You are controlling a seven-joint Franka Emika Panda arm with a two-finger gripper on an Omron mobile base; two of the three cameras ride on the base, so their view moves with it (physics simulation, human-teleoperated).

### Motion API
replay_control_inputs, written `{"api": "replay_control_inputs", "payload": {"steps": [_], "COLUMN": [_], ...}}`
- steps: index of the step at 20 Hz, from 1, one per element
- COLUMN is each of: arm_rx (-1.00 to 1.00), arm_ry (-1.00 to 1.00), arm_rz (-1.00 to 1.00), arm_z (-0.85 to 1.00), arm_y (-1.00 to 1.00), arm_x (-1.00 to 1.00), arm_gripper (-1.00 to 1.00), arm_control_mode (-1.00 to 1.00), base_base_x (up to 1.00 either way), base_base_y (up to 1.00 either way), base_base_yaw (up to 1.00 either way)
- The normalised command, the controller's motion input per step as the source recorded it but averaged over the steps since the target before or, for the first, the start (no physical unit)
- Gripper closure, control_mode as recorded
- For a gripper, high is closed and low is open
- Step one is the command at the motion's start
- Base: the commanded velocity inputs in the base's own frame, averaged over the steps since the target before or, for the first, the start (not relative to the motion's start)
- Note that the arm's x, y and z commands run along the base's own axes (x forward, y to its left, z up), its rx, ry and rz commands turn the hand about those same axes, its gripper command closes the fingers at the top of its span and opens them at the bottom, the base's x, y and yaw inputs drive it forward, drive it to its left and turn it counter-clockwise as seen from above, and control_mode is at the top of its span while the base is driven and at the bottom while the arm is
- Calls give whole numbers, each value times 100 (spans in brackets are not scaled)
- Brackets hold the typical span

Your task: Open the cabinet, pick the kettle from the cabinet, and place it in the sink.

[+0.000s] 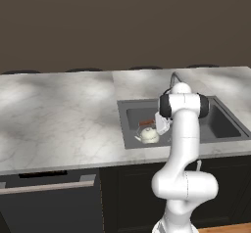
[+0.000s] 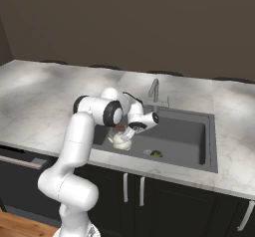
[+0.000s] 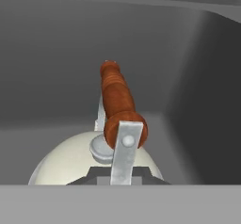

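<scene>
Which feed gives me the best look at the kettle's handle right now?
The hand view: the handle sits close and centred, its reddish wooden bar sharp above the kettle. The left base view shows the kettle small in the sink; in the right base view the arm partly hides it.

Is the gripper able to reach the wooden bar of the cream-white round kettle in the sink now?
Probably yes: the gripper hangs just above the cream-white round kettle inside the dark grey sink, and nothing lies between it and the reddish-brown wooden bar.

The white arm rises from its base, bends at the elbow and reaches forward and down. Its end effector (image 2: 130, 132) points downward at a slant; whether the fingers are apart cannot be told.
</scene>
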Motion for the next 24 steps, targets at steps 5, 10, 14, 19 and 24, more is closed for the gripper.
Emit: {"api": "replay_control_inputs", "payload": {"steps": [5,10,14,19,24], "arm_rx": [0,0,0,0,0], "arm_ry": [0,0,0,0,-2], "arm_rz": [0,0,0,1,0], "arm_z": [-18,-22,-26,-27,-17], "arm_y": [-3,-3,-2,-1,-5], "arm_x": [12,1,-12,-17,-18], "arm_gripper": [100,100,100,-100,-100], "arm_control_mode": [-100,-100,-100,-100,-100], "base_base_x": [0,0,0,0,0], "base_base_y": [0,0,0,0,0], "base_base_yaw": [0,0,0,0,0]}}
